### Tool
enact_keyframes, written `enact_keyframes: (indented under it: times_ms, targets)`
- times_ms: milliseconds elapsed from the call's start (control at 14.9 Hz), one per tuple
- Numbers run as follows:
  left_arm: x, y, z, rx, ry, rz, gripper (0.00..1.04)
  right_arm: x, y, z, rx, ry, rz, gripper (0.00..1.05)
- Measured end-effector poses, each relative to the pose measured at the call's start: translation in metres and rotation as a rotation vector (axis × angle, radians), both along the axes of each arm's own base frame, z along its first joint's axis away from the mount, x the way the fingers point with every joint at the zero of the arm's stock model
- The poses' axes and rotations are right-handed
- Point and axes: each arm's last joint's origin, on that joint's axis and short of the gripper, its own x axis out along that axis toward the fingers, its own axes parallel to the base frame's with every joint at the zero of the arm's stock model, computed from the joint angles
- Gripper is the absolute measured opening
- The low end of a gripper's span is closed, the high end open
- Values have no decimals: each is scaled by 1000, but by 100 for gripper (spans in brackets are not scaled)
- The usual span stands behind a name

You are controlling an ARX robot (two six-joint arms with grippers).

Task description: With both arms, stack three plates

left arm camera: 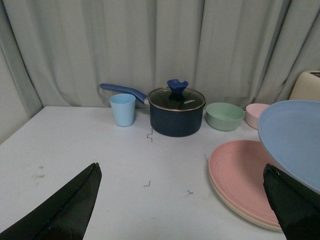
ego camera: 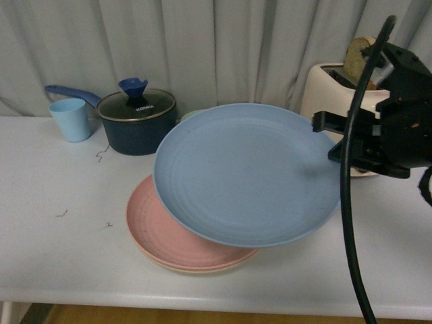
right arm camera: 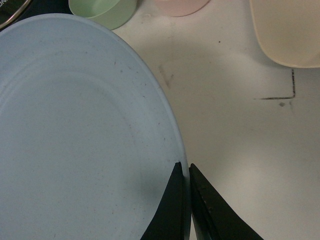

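Two plates are stacked already, the pink plate (ego camera: 162,233) on the beige plate (ego camera: 196,268) at the table's (ego camera: 67,256) near side. The left gripper (left arm camera: 181,169) is wide open and empty. Just beyond, the right gripper (right arm camera: 185,170) pinches the blue plate's (ego camera: 246,172) rim, tilted over them. Only lowering's left, I'd say.

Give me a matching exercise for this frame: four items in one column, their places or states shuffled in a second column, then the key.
Items
1. blue plate
2. pink plate
3. light blue cup
4. toaster

Places or states
A. stands left of the lidded pot
B. gripped at its rim by the right claw, held over the stack
C. has a browned slice sticking out on top
D. lies on the cream plate

Pairs: 1-B, 2-D, 3-A, 4-C
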Motion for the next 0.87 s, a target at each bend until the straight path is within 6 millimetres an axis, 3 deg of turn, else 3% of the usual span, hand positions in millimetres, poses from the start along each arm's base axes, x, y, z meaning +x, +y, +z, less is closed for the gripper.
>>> enact_keyframes:
  times_ms: [404,740,807,874]
  targets:
    - [0,0,0,0,0,0,98,9,32,-39,-23,60,-11,3]
    - [0,0,0,0,0,0,98,24,52,-54,-22,69,-26,3]
    - [0,0,0,0,0,0,98,25,55,-58,-26,81,-19,4]
    - [0,0,0,0,0,0,98,26,59,-60,-17,87,-16,15]
